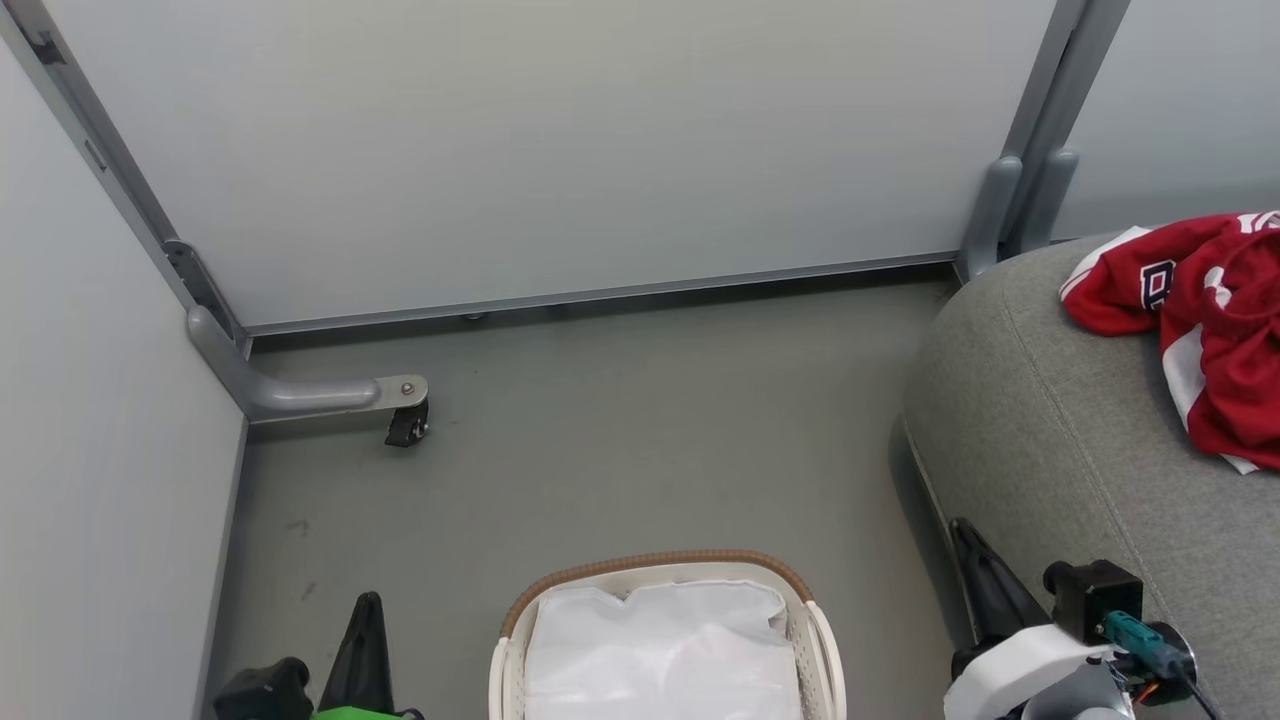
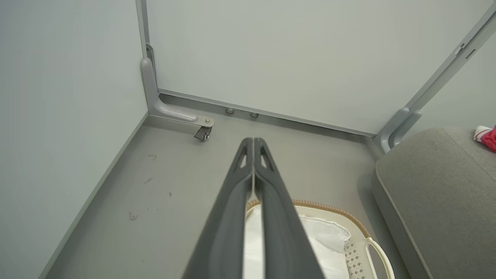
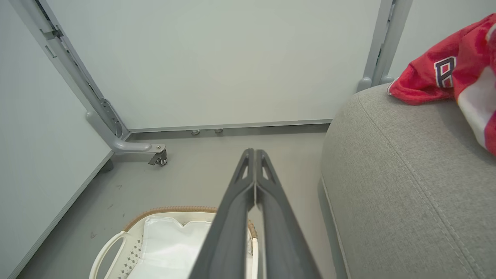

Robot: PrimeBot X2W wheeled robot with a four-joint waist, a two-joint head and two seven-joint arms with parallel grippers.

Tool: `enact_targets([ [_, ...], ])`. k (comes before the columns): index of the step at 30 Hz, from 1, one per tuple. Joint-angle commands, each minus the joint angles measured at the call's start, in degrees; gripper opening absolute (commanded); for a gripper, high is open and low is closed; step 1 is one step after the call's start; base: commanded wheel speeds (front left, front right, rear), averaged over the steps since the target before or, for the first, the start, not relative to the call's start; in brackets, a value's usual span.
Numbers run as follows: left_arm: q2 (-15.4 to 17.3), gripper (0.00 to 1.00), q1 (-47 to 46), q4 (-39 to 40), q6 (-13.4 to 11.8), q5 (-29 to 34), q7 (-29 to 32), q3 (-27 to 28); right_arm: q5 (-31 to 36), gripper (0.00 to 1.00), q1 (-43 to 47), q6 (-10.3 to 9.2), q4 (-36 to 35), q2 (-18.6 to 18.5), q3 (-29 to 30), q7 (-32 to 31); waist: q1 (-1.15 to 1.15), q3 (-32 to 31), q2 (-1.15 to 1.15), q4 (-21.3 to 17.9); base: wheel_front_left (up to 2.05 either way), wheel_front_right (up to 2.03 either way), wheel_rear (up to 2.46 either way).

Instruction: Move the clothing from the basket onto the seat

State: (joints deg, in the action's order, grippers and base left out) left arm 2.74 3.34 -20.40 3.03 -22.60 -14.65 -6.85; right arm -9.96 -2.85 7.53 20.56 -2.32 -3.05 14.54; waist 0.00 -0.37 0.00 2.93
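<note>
Red clothing (image 1: 1205,320) with white stripes and dark letters lies crumpled on the grey seat (image 1: 1060,430) at the right; the same clothing (image 3: 453,73) rests on the seat (image 3: 407,186) in the right wrist view. The white basket (image 1: 818,625) with a brown woven rim stands on the floor at bottom centre, holding just its white fabric liner (image 1: 660,650). My left gripper (image 1: 365,605) is shut and empty, left of the basket. My right gripper (image 1: 965,530) is shut and empty between basket and seat. Both wrist views show fingertips pressed together, left gripper (image 2: 253,140), right gripper (image 3: 254,152).
Pale partition panels close off the back and left. A grey panel foot with a small caster (image 1: 407,425) juts onto the floor at the left. Another panel post (image 1: 1010,215) stands by the seat's back corner. Grey floor (image 1: 620,440) lies open beyond the basket.
</note>
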Motion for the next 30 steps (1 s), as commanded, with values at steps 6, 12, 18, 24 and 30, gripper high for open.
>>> enact_targets([
  [6,0.07,0.0,-1.2,1.3,0.51,-7.15,1.96,1.51,-8.32,0.0,-1.06,-0.01,-1.33,-0.21,1.14,-2.0,0.0,0.03,0.0,-0.15,0.0,0.0,0.0],
  [12,0.08,0.0,-1.97,1.79,0.85,-12.44,3.58,2.53,-14.58,0.0,-1.21,-0.02,-1.92,-0.25,1.8,-3.54,0.0,0.06,0.0,-0.29,0.0,0.0,0.0],
  [18,0.09,0.0,-2.7,2.21,1.17,-17.34,5.08,3.46,-20.41,0.0,-1.41,-0.02,-2.39,-0.28,2.44,-5.02,0.0,0.08,0.0,-0.43,0.0,0.0,0.0],
  [24,0.1,0.0,-3.33,2.62,1.48,-21.93,6.5,4.35,-25.84,0.0,-1.64,-0.02,-2.8,-0.32,3.07,-6.42,0.0,0.11,0.0,-0.57,0.0,0.0,0.0],
  [30,0.11,0.0,-4.0,2.99,1.74,-26.28,7.81,5.16,-30.93,0.0,-1.87,-0.03,-3.18,-0.36,3.67,-7.73,0.0,0.14,0.0,-0.71,0.0,0.0,0.0],
])
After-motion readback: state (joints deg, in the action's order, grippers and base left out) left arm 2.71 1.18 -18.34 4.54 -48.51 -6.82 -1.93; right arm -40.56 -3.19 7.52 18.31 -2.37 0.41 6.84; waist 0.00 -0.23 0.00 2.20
